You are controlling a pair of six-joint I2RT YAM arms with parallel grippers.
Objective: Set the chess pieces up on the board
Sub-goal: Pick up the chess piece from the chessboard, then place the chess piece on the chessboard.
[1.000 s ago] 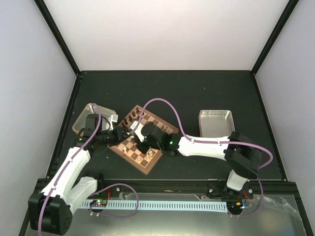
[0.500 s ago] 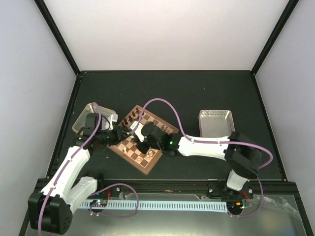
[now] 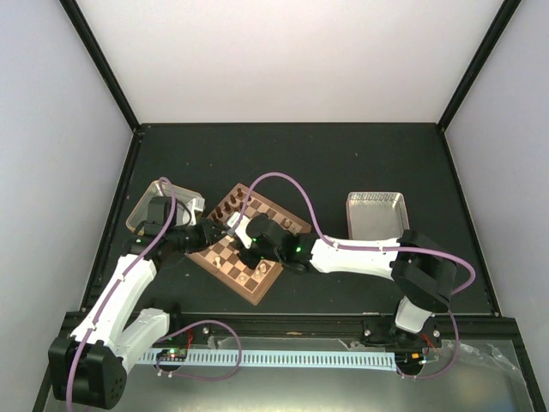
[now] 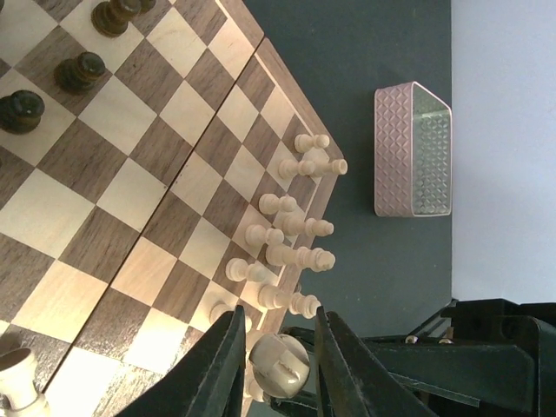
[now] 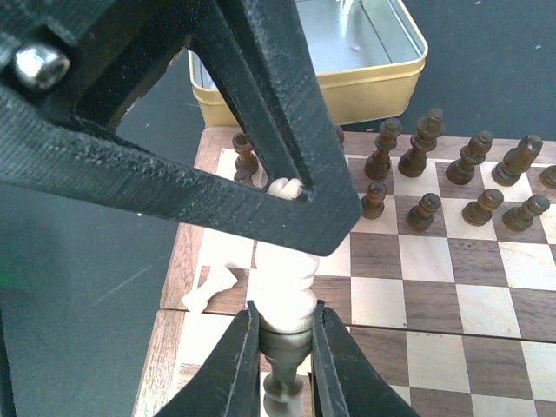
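Note:
The board (image 3: 257,266) lies angled in the middle of the table. Over its left corner my two grippers meet at one cream chess piece (image 5: 287,282). My right gripper (image 5: 285,306) is shut on the lower body of that piece. My left gripper (image 4: 278,309) is open around the piece's rounded top (image 4: 278,362), with a thin gap on each side. Cream pieces (image 4: 300,230) stand in rows along one board edge. Dark pieces (image 5: 426,208) stand along the opposite edge. One cream piece (image 5: 211,287) lies on its side at the board's rim.
A gold-tan tray (image 5: 382,78) sits just beyond the dark pieces, at the left in the top view (image 3: 167,204). A pinkish tray (image 4: 415,152) stands on the dark mat right of the board (image 3: 375,215). Black frame posts border the table.
My left gripper's jaws still stand slightly apart around the cream piece's top. The right gripper keeps its hold, and both arms have barely shifted.

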